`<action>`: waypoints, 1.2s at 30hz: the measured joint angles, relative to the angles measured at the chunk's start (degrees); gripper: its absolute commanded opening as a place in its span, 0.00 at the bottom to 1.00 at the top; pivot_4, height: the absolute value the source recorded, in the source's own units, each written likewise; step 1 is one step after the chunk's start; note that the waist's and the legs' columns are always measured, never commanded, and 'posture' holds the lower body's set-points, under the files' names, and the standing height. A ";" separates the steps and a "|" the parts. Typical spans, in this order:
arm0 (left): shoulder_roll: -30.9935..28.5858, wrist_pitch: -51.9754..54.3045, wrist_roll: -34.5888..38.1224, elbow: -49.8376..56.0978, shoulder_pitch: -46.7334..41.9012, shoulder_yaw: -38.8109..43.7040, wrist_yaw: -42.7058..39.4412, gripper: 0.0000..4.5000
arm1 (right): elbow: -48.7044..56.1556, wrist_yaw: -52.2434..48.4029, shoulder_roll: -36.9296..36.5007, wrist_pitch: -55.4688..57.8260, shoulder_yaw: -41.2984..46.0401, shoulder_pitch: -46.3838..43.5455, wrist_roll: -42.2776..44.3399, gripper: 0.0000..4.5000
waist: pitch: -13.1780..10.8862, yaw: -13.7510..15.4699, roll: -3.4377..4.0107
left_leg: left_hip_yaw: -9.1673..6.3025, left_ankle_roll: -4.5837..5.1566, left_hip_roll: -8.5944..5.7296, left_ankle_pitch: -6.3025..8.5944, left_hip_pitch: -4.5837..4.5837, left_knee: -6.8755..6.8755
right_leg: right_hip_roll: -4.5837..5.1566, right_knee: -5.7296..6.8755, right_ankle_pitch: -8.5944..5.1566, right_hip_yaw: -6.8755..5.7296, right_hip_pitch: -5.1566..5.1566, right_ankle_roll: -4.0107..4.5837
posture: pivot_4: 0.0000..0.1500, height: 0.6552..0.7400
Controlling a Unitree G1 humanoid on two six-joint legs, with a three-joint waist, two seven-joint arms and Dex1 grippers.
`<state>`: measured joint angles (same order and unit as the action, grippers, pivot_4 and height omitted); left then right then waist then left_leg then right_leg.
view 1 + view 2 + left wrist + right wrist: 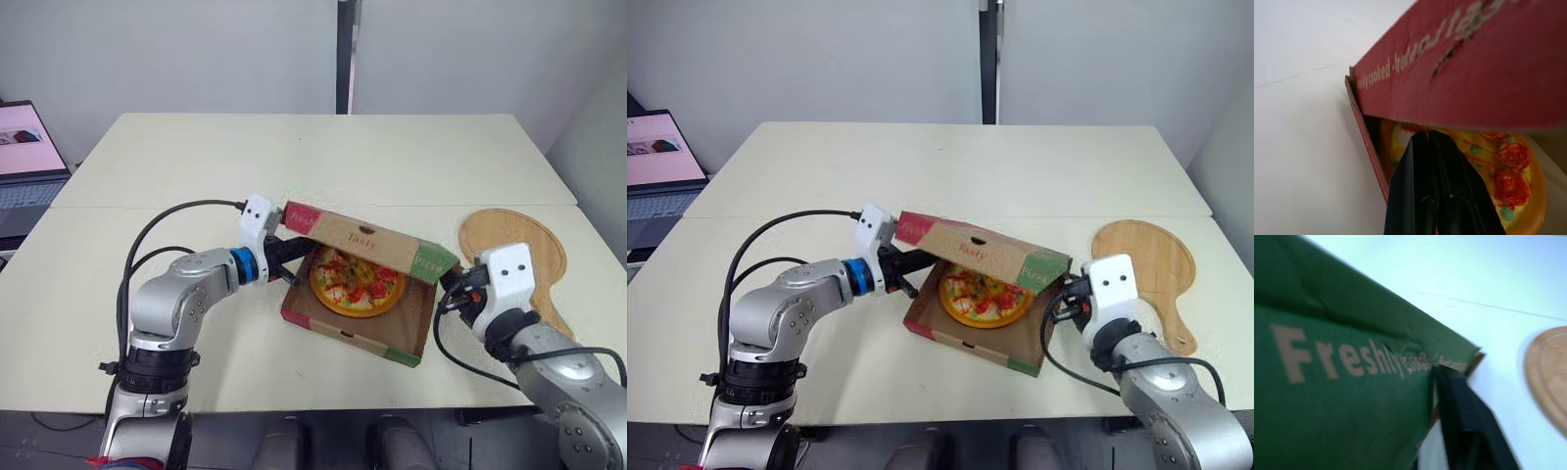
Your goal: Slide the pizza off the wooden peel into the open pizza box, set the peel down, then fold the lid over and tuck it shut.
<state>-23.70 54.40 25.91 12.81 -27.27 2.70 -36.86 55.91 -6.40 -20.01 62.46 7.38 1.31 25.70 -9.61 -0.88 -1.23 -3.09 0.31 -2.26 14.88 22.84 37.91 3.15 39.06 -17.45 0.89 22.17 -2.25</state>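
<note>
The pizza (358,282) lies inside the cardboard box (343,335) at the table's front centre. The printed lid (362,237) hangs half lowered over it, tilted, with a red flap (1474,63) on the left and a green flap (1342,382) on the right. My left gripper (292,262) is shut with nothing in it, its tips poking under the red flap just above the pizza's edge (1508,176). My right gripper (453,292) sits at the box's right side, against the corner of the green flap. The wooden peel (514,255) lies flat on the table, right of the box.
A laptop (24,162) stands open beyond the table's left edge. A seam crosses the table (323,166) behind the box. The peel's handle (558,315) runs toward the front right, behind my right arm.
</note>
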 measured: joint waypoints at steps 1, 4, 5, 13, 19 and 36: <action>-0.06 -0.23 -0.01 0.00 0.12 0.00 0.07 0.00 | -0.01 -0.46 -0.21 -1.05 -0.48 0.65 -0.14 0.46 | 0.00 0.00 0.00 | 0.00 0.00 0.00 0.00 -0.01 0.01 | 0.00 0.00 0.00 0.00 -0.02 0.00 | 1.00 0.90; -0.44 -2.01 -0.13 -0.22 0.82 -0.05 0.05 0.00 | -0.49 -2.61 -2.01 -3.98 -1.95 3.43 -0.44 0.61 | 0.00 0.04 0.00 | 0.01 0.00 -0.01 0.00 0.00 0.00 | 0.00 -0.02 0.00 0.00 -0.02 0.00 | 1.00 0.90; -0.62 -2.52 -0.27 -0.43 0.95 -0.08 0.02 0.00 | -0.73 -3.47 -2.76 -4.94 -2.01 4.35 -0.52 0.61 | 0.00 0.05 0.00 | 0.00 0.00 -0.01 0.00 0.01 0.00 | 0.00 -0.03 0.00 -0.01 -0.02 0.00 | 1.00 0.90; -1.79 -6.37 -0.57 -2.93 1.90 -0.11 -0.24 0.00 | -2.37 -12.13 -9.23 -11.68 2.38 10.42 0.32 0.61 | -0.01 0.51 -0.01 | 0.00 0.01 -0.01 0.01 0.01 0.01 | 0.01 -0.05 0.00 -0.02 -0.06 0.00 | 1.00 0.90; -2.49 -10.61 -0.56 -3.60 3.45 -0.18 -2.26 0.00 | -2.61 -18.44 -12.58 -13.91 6.84 15.14 3.16 0.61 | -0.01 0.73 -0.02 | 0.00 0.02 0.00 0.01 0.01 0.01 | 0.01 -0.07 0.00 -0.03 -0.09 -0.01 | 1.00 0.90; -5.67 -30.36 -2.55 -11.37 2.41 -1.92 -14.93 0.55 | -6.21 -21.05 -12.67 -18.72 6.97 16.28 2.91 0.62 | -0.02 0.82 -0.03 | 0.00 0.02 0.02 0.01 0.02 0.01 | 0.03 -0.09 0.00 -0.06 -0.10 0.00 | 1.00 0.90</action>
<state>-29.37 24.04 23.35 1.44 -24.86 0.78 -51.79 49.70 -27.46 -32.68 43.74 14.36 17.59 28.61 -9.63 -0.06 -1.26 -3.09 0.33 -2.24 14.89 22.86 37.93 3.18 38.98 -17.45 0.83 22.07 -2.25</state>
